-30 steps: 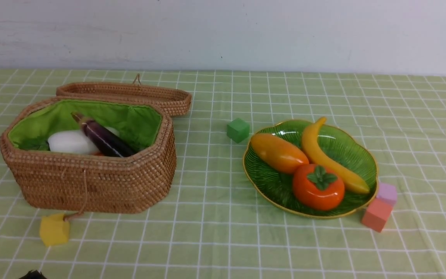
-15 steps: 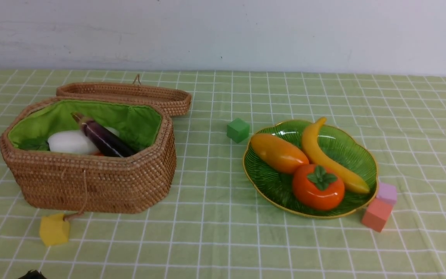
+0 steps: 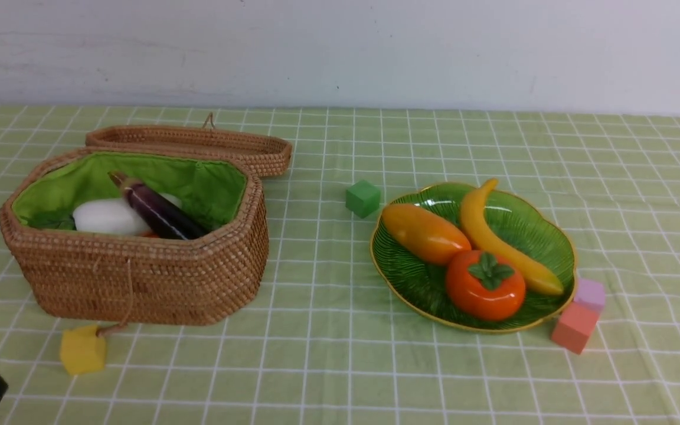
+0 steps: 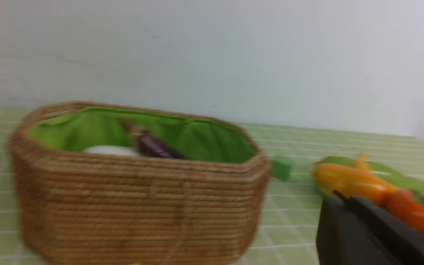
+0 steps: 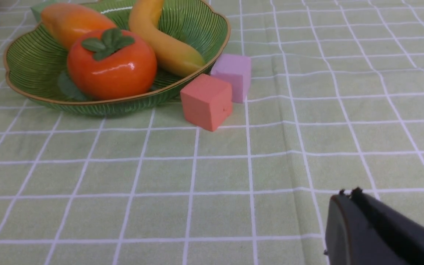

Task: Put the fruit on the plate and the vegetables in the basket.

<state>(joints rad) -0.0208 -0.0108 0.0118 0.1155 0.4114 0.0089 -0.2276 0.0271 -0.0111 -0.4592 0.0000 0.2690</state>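
Banana [image 3: 508, 239], mango [image 3: 424, 232], persimmon [image 3: 485, 285] on plate [image 3: 411, 283]; eggplant [image 3: 160, 209], radish [image 3: 107, 216] in basket [image 3: 139, 277], carrot barely visible. Sorting looks done. Left hand [image 4: 348, 206], right hand [image 5: 346, 200] clenched, empty.

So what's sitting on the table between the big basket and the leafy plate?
A small green cube, close beside the plate and apart from the basket. The front view shows it best.
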